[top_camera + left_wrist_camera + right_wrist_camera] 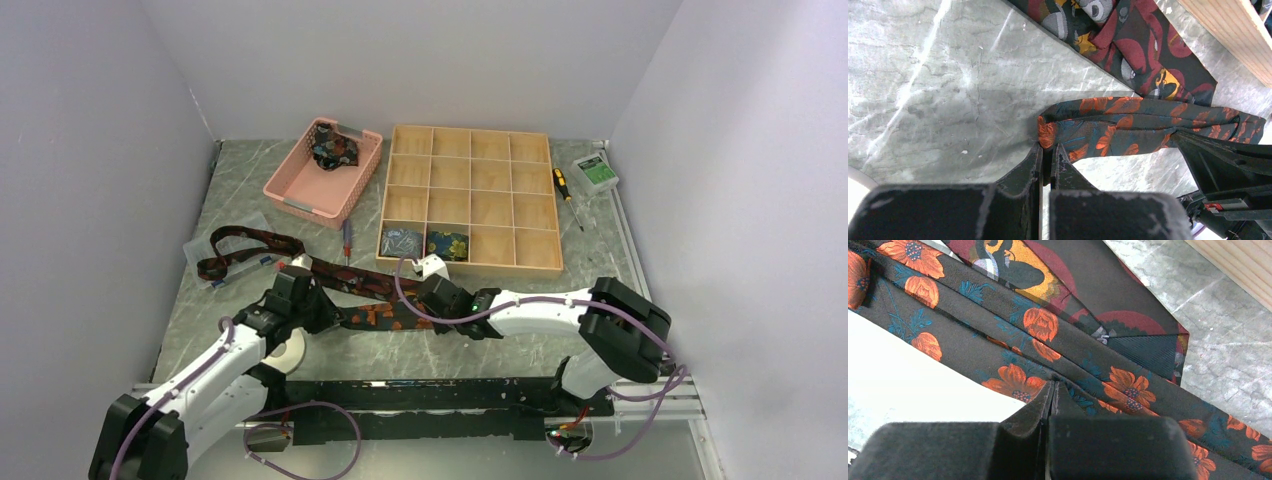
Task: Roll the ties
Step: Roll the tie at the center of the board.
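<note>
Nearest: left gripper [1048,152], jaws drawn nearly together, the folded end of the orange-flowered tie [1128,127] pinched between the fingers; the cloth is seen to reach well down between them. Right gripper [1052,390], jaws likewise closed narrow, a ridge of the same tie nipped at the tips, further along its length. The tie is laid on the marble-patterned table [938,90] between the two grippers, doubled at the left gripper's end and bunched into creases toward the right one. White ring of tape [290,350], beside the left wrist, not concerned in the task. Step judged in hand: the start of the roll, no turns being formed as yet. For it to be done well, the doubled end is to be turned over on itself by the left gripper while light tension is held by the right, so that the cloth is flattened and the edges are aligned; a deeper bite on the fold would be advisable, a slip being likely from so shallow a hold. Just beyond both sets of fingertips: maroon tie [1143,55], its pointed end partly under the held tie, to be left out of the roll. Further beyond: wooden compartment tray [545,266], a rolled tie with yellow flowers [447,245] and a greyish bundle [403,241] lodged in its near row; pink basket [300,195], beyond the left gripper, a further tie [333,152] heaped inside
</note>
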{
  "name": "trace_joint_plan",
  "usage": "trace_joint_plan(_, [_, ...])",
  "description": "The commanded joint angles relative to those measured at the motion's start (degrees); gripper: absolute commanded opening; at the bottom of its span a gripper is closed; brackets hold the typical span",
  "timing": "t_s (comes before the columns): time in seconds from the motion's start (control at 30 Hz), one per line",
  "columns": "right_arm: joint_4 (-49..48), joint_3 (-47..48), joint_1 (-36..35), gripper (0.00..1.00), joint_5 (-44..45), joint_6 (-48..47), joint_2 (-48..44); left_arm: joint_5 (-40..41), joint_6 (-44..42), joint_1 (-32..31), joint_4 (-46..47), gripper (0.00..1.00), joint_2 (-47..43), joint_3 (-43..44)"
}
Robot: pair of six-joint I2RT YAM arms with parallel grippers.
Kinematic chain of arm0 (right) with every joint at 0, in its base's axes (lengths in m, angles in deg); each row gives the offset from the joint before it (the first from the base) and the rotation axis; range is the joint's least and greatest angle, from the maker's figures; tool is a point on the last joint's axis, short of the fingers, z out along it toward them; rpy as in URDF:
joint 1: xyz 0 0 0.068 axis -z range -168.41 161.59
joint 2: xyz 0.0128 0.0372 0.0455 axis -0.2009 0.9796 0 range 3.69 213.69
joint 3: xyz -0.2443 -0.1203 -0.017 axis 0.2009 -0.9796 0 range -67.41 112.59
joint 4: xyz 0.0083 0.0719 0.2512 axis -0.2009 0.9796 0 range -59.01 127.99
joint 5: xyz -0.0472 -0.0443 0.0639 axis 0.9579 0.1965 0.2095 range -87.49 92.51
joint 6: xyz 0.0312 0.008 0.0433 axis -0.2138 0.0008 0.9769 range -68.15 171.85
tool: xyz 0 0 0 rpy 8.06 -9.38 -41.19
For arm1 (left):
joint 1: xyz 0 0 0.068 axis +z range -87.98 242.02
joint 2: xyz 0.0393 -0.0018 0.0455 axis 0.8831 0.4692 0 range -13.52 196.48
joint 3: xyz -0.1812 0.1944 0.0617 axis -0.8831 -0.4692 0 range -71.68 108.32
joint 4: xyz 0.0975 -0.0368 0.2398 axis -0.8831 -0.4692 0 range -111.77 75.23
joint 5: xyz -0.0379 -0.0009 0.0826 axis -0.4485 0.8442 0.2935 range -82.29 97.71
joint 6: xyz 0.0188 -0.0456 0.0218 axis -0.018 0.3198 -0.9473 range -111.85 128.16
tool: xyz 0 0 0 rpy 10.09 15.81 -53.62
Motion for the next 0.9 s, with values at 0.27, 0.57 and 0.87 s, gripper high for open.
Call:
trace_joint_plan(0.27, [1.7,2.5,0.1,0.00,4.7,0.2,-4.2,-0.8,2.0,-0.2,-0.1,0.03,-3.8,0.9])
trace_joint_plan(0.57, [-1.3,1.6,0.2,0.10,2.5,-0.8,-3.9,-0.1,2.6,-0.2,-0.3,0.03,-3.7,0.7])
trace_joint_plan(0.87, [-2.4,0.9,-0.1,0.50,-1.7,-2.5,-4.3,-0.1,2.6,-0.3,-0.5,0.03,-3.9,1.0])
